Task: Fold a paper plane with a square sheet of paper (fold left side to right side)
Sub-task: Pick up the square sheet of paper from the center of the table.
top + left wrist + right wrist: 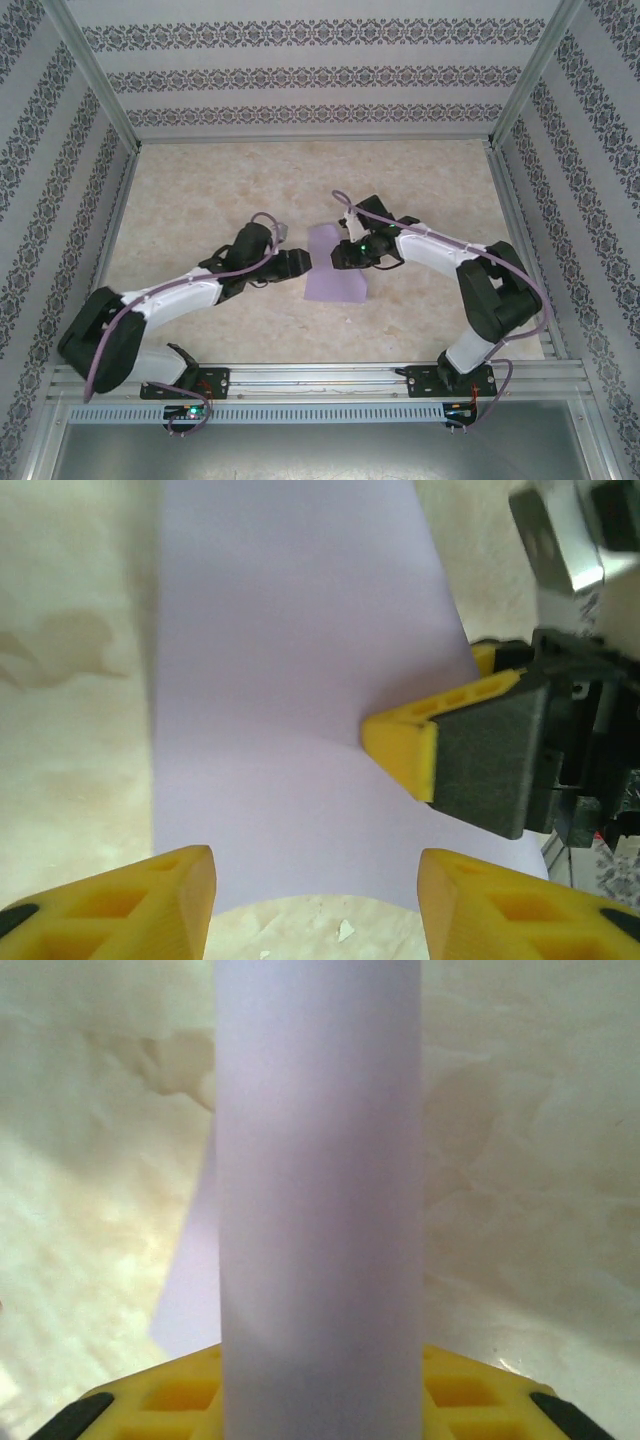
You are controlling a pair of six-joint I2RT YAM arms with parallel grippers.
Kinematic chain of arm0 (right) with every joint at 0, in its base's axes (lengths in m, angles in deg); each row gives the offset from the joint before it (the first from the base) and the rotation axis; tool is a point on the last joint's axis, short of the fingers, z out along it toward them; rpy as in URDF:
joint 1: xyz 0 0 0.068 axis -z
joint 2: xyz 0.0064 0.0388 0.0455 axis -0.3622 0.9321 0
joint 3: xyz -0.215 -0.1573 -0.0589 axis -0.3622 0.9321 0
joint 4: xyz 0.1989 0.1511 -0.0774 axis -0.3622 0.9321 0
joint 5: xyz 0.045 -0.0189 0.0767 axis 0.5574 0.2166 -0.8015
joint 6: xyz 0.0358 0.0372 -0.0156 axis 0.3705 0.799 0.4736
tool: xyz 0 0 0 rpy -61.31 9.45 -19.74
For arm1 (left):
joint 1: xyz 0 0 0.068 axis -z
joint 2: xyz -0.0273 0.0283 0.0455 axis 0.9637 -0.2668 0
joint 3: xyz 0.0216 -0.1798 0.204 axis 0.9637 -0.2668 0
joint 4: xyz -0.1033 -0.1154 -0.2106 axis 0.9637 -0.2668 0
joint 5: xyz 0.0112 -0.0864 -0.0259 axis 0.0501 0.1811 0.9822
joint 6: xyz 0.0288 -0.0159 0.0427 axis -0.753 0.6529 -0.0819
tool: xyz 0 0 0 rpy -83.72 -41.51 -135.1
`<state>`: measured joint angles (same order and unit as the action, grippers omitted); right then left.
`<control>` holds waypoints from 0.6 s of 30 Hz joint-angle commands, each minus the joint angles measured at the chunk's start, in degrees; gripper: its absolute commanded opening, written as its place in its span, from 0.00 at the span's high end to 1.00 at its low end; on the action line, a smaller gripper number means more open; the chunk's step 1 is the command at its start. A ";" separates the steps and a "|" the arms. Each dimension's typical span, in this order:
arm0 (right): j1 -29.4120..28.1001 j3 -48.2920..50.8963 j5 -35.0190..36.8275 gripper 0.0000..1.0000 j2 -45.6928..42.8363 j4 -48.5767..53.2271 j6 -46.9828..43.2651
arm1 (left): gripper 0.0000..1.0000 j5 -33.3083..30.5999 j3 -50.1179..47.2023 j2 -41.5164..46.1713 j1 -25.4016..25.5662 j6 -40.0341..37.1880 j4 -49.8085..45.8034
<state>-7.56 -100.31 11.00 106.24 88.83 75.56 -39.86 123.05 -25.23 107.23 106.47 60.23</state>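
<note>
Two risks: the left gripper [316, 892] stands open, so only the right gripper [343, 252] pinches the square sheet of paper [335, 270] at frame centre; curled, it may slip or crease crookedly.

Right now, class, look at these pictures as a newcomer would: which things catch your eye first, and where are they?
The lilac square sheet of paper stands out first, in the middle of the pale marbled table. The left gripper and the right gripper face each other across it from either side. Close up, their bright yellow fingers contrast sharply with the lilac, one sitting at the sheet's edge.
</note>
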 commanded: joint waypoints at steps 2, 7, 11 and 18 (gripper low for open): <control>4.20 2.97 -13.95 0.70 -6.39 -6.65 -0.33 | 0.37 6.57 -4.70 7.80 -6.59 -2.45 3.48; 9.17 4.26 -26.21 0.71 -12.74 -9.12 -0.79 | 0.28 15.17 -7.68 16.22 -12.08 -3.27 10.98; 11.17 4.29 -34.34 0.71 -17.69 -10.22 -0.99 | 0.22 20.31 -6.36 20.26 -13.19 -5.67 12.97; 11.05 3.87 -43.65 0.72 -24.89 -13.86 1.81 | 0.12 28.76 -3.58 20.03 -13.23 -4.94 22.25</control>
<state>3.60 -96.72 -25.04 83.53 78.25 76.04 -17.06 116.80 -4.92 94.64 103.03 75.16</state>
